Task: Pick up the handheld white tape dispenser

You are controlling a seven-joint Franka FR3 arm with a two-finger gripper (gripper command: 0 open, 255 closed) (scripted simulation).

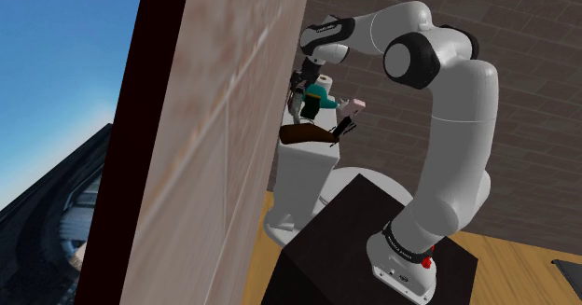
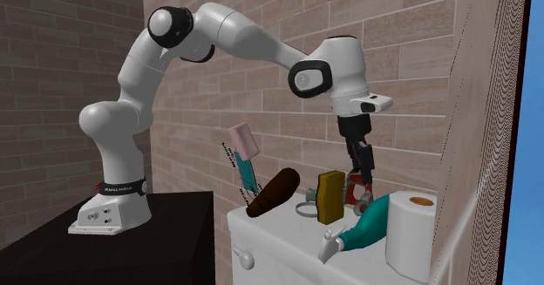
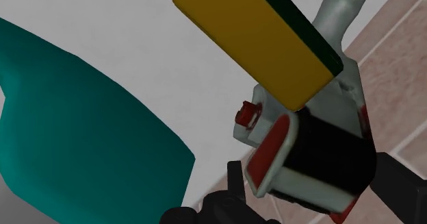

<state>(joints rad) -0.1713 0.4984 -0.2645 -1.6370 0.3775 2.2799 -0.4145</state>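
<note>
Jaws: spread, one on each side of the small grey-white handheld tape dispenser with red trim and a black roll (image 3: 321, 154). No firm pinch is evident. The dispenser is judged to be resting on the white tank top of what appears to be a toilet (image 2: 279, 231), directly between the jaws.

Risks, as judged:
- The upright yellow sponge with a dark green backing (image 3: 253, 31) is noted just beside the jaws, almost against the dispenser. It could be caught by a jaw during closing or lifting and tipped over.
- The dispenser body is rounded and uneven. If it is gripped off-centre, it could be twisted or squeezed out on closure.
- The lying teal plastic bottle with a white nozzle (image 3: 82, 133) is noted near the jaws, on the sponge's side. It could be rolled by a sideways drift.
- The brick wall (image 3: 397, 58) is close beyond the jaws, so little room is left for the far jaw.

Count:
- tape dispenser: one
- sponge: one
- teal bottle: one
- white paper roll (image 2: 411, 231): one, beyond the bottle from the jaws
- dark brown sausage-shaped object (image 2: 275, 192): one, well apart from the jaws, past the sponge
- pink-headed brush with a teal handle (image 2: 241, 144): one, farther from the jaws still
- thin grey ring (image 2: 305, 210): one, past the sponge from the jaws
</note>
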